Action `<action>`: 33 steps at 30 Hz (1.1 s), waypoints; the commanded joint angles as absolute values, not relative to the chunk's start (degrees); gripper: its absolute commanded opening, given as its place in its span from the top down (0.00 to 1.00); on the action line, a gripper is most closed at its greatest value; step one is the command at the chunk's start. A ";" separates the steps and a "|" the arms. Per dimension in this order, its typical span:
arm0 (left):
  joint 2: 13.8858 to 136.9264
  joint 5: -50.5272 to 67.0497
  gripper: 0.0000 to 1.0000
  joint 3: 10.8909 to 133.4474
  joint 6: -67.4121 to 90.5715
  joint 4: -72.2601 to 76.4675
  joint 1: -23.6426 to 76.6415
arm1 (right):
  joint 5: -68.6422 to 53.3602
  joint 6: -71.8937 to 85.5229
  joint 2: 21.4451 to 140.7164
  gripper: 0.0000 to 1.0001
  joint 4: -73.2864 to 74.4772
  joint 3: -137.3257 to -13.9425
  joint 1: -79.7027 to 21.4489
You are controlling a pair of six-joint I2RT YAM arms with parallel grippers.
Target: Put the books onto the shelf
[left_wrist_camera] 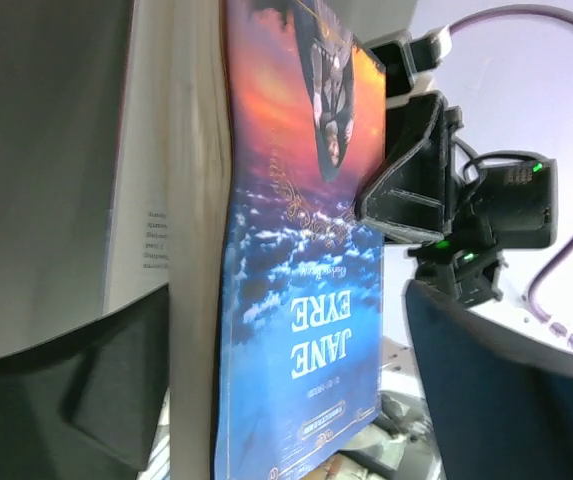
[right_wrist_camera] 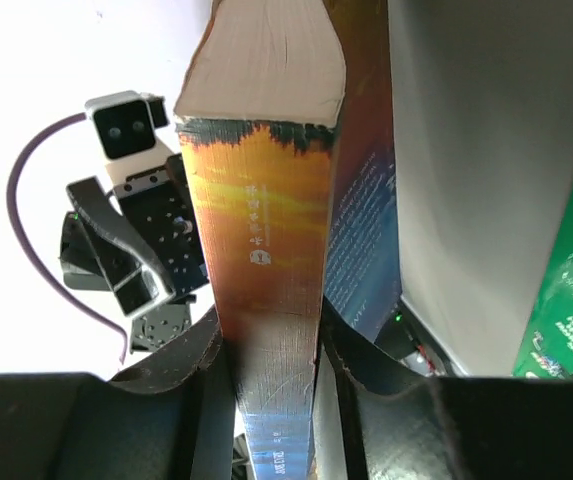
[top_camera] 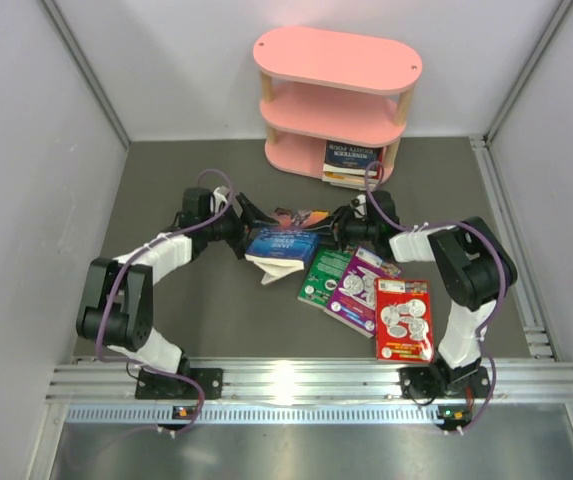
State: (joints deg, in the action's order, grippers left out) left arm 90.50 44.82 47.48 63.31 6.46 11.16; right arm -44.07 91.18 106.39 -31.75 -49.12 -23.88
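White enclosure walls [top_camera: 26, 150] are seen round a dark grey tabletop [top_camera: 196, 320], with the pink shelf [top_camera: 336, 60] set at the far edge, right of centre. A dark paperback [top_camera: 351, 155] is already laid flat on its bottom tier. Over the tabletop's middle, between the two arms, the Jane Eyre paperback [top_camera: 281, 245] is held up. It is clamped by the right tool [right_wrist_camera: 276, 365], one finger on each cover close to the spine. The left tool [left_wrist_camera: 311, 400] is spread wide around the same book, with a gap visible on the cover side, so no grip is made there. The book is judged light but floppy. Its pages are seen fanning away from the cover, so a hold near the spine across the full thickness is preferred. The glossy cover may slip under a light pinch. Toward the near right corner three more are lying flat: the green book [top_camera: 324, 275] and purple book [top_camera: 361, 292] overlapping, the red book [top_camera: 403, 318] just beside. Their thin edges are judged hard to get under. Open room is noted over the left half of the tabletop. The shelf's posts [top_camera: 403, 120] and the low gaps between tiers are judged the tight spots, and a knock between the two close-set tools is possible.
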 commanded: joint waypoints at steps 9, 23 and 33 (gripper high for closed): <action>76.13 41.05 0.02 50.27 54.92 -10.72 8.97 | -48.87 86.40 96.16 1.00 -30.86 -53.53 -22.68; 64.16 28.46 0.02 58.73 50.00 -22.98 8.88 | -50.36 74.97 92.29 1.00 -17.93 -54.14 -22.59; 54.15 42.36 0.02 40.18 64.24 -0.54 8.96 | -50.19 76.46 88.69 1.00 -17.57 -59.68 -22.59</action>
